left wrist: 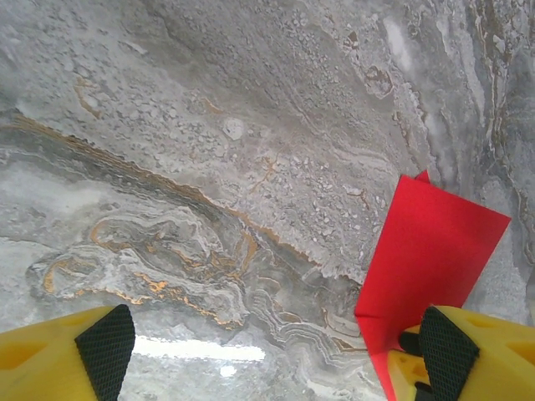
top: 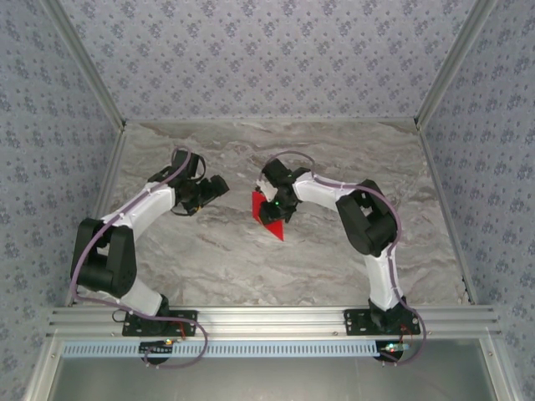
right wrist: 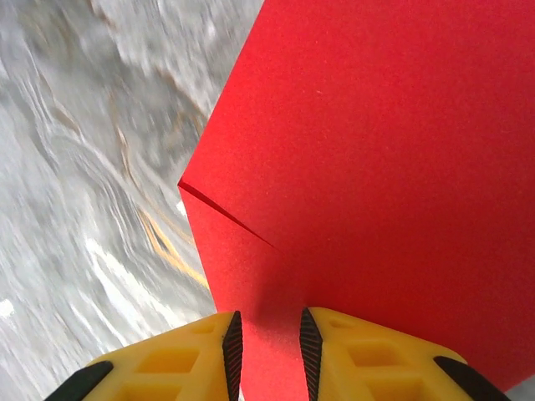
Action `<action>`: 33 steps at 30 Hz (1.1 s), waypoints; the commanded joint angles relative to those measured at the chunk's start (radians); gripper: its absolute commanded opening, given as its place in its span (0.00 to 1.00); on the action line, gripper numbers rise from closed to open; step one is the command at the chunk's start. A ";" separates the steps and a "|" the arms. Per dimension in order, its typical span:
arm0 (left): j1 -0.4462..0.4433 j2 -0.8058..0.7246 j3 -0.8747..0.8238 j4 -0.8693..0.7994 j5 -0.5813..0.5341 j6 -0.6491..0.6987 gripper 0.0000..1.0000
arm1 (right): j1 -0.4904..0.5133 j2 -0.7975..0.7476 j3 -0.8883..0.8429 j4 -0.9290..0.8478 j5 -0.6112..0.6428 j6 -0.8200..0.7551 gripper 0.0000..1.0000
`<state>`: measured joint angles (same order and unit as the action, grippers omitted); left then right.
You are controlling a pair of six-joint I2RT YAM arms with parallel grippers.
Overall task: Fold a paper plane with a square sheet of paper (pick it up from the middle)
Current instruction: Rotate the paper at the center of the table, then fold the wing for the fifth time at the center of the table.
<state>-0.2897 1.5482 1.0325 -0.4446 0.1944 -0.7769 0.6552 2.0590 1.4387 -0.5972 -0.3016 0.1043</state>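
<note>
Though judged from shape alone, looks like an early folding step, well short of a finished dart: readying the square sheet of paper for a further crease.

Finding the right jaws opening over the sheet, pads slightly parted with red paper visible between. Finding the left jaws wide apart with nothing between them, just beside the sheet's edge in the left wrist view.

Locating the sheet near the middle of the counter, between the two arms, seemingly tilted up rather than lying flat. Cannot tell whether touching the surface.

Calls next for bringing the left jaws onto a free edge or corner, then creasing without tearing or slipping the thin sheet.

Bright red, plain, matte. Angular outline, with a sharp point toward the arm bases in the top view. Shows one overlapping flap with a thin shadow line in the right wrist view, so probably at least one fold made.
</note>
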 commanded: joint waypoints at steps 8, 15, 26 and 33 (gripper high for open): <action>0.001 0.000 -0.053 0.082 0.075 -0.044 0.92 | -0.011 -0.272 -0.174 0.082 0.008 0.149 0.36; -0.018 -0.003 -0.099 0.179 0.141 -0.072 0.94 | -0.031 -0.392 -0.374 0.288 0.001 0.450 0.36; -0.076 0.040 -0.102 0.277 0.220 -0.133 0.99 | -0.091 -0.270 -0.360 0.319 -0.055 0.501 0.27; -0.126 0.108 -0.084 0.344 0.286 -0.184 0.98 | -0.123 -0.224 -0.377 0.329 -0.079 0.499 0.26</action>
<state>-0.3962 1.6276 0.9257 -0.1448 0.4282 -0.9287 0.5411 1.8122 1.0657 -0.2790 -0.3569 0.5880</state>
